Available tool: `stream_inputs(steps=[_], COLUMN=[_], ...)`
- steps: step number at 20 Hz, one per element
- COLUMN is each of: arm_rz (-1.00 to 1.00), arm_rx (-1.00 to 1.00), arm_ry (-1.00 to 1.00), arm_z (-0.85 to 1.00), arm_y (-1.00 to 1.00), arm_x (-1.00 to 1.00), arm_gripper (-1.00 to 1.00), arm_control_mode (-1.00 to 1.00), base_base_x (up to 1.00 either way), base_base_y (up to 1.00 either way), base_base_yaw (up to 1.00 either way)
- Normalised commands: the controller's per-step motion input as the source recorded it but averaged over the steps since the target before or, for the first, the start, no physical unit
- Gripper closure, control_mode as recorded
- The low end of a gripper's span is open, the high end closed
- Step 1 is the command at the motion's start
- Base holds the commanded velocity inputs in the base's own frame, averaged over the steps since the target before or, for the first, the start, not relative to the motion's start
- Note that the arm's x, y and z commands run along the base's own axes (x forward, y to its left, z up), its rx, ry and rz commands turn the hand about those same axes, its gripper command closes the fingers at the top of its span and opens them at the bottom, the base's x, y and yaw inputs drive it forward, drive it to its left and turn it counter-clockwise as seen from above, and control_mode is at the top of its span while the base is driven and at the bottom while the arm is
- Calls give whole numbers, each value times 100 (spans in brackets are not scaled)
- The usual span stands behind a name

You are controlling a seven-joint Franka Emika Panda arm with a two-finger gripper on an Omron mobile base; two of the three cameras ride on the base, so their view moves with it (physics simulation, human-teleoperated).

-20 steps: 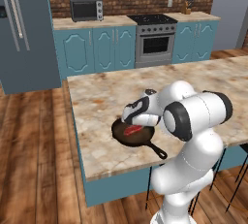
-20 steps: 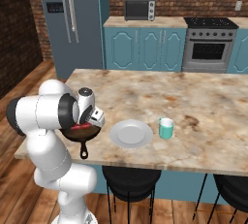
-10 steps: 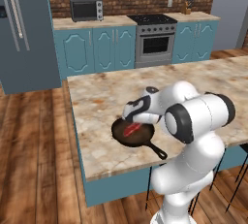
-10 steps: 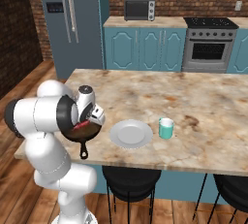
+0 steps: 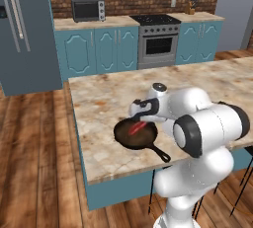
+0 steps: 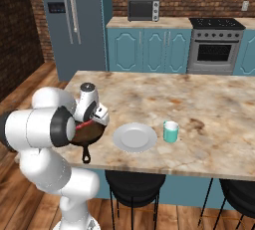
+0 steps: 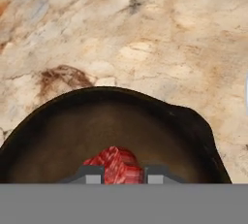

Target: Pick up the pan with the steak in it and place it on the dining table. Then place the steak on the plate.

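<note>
Your surface already carries the pan near its front edge, so that step looks finished. The plate waits just beside the pan for the transfer. Your tool is pinching the steak just above the pan, already lifting it.

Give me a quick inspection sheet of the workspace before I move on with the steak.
Surface: dining table bears every item below.
Job's things: pan on the table near its edge, handle toward the robot; steak between the fingertips over the pan, already being lifted; plate bare, beside the pan.
Clutter: teal mug beside the plate.
Grippers: gripper shut on the steak.
Cables: nothing seen.
Surroundings: stove, microwave, fridge, stools.
</note>
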Motion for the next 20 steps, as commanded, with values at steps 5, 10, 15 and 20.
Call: stream_inputs(steps=[5,10,15,20], arm_rz=[-11,-7,-5,-5], arm_rx=[0,0,0,4], arm_ry=[-1,-6,-10,-13], arm_z=[28,4,0,12], arm_y=[-37,-71,-83,-82], arm_x=[-13,-41,-47,-25], arm_gripper=[100,100,100,100], arm_control_mode=[-100,-100,-100,-100], base_base_x=[0,0,0,0], base_base_y=[0,0,0,0], base_base_yaw=[0,0,0,0])
